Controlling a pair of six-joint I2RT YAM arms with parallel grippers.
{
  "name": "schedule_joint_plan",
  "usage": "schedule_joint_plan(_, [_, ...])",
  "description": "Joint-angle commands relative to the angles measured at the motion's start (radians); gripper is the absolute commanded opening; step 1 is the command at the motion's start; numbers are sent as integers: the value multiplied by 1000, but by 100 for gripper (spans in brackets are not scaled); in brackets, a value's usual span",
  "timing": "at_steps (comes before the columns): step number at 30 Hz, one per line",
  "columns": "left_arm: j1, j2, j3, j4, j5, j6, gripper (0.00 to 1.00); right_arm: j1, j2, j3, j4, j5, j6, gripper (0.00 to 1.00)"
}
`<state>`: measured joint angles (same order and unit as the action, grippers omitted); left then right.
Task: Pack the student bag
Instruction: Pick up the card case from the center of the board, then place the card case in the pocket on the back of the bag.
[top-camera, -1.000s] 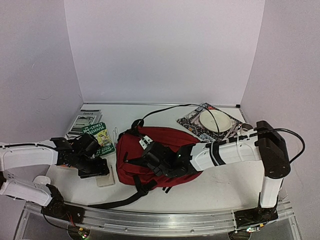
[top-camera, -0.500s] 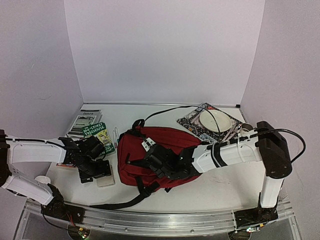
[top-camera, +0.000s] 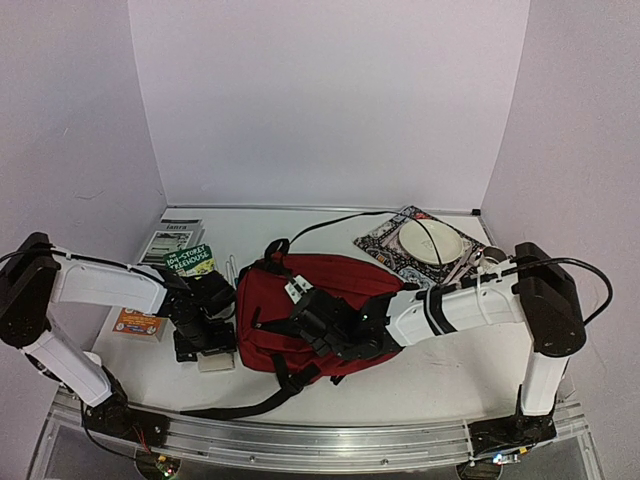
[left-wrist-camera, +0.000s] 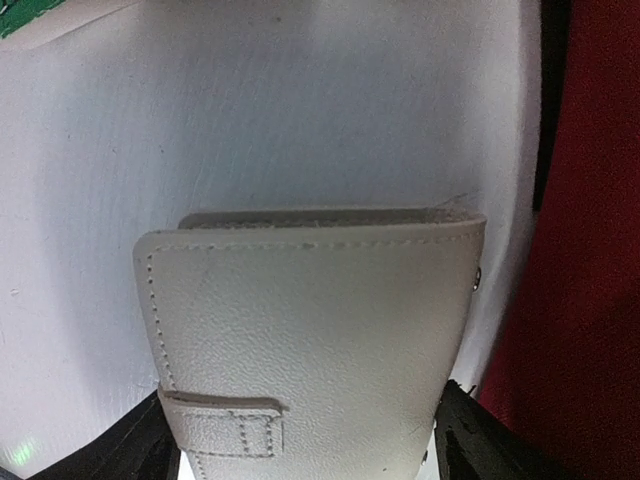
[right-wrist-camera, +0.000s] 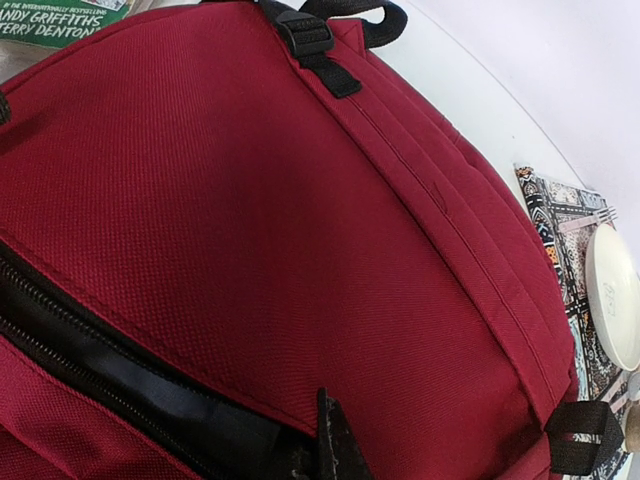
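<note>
The left pincer (top-camera: 207, 346) stands with its jaws spread wide on either side of a cream stitched-leather wallet (left-wrist-camera: 310, 330). The wallet fills nearly the whole gap between the two black fingertips (left-wrist-camera: 150, 452). The wrist view is too close to tell whether they press on it or only flank it. The wallet is tilted up off the white table (top-camera: 450, 370), its strap tab toward the pincer.

The right pincer (right-wrist-camera: 330, 440) has its jaws together. Its dark tips rest against the black zipper band (right-wrist-camera: 120, 370) that runs across the near side of the large dark red fabric backpack (top-camera: 340, 280).

The backpack lies flat under the right pincer and just to the right of the left one, its red edge close beside the wallet. Its long axis runs roughly left to right across the table. The end with the black carry handle (right-wrist-camera: 340, 18) points toward the far left, and a black strap trails out from its near side.

Just beyond the left pincer lies a green paperback book (top-camera: 190, 262). To its left sits a small orange packet (top-camera: 140, 323). Farther back is a black-and-white printed booklet (top-camera: 172, 238). Beyond the right pincer's arm, a round white plate (top-camera: 430, 240) sits on a black-and-white patterned mat (top-camera: 375, 243).
</note>
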<state>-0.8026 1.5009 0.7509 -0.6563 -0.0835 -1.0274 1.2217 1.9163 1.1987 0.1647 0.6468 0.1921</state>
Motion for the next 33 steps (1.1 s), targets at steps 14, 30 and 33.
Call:
schedule_joint_plan(14, [-27,106,73,-78,-72,61,66,-5,-49,2,13,-9,16,0])
schedule_joint_plan(30, [-28,-261,167,-78,113,342,72,-15,-4,92,12,0,-10,0])
schedule_joint_plan(33, [-40,-291,192,-71,197,377,73,-19,2,111,11,-22,-10,0])
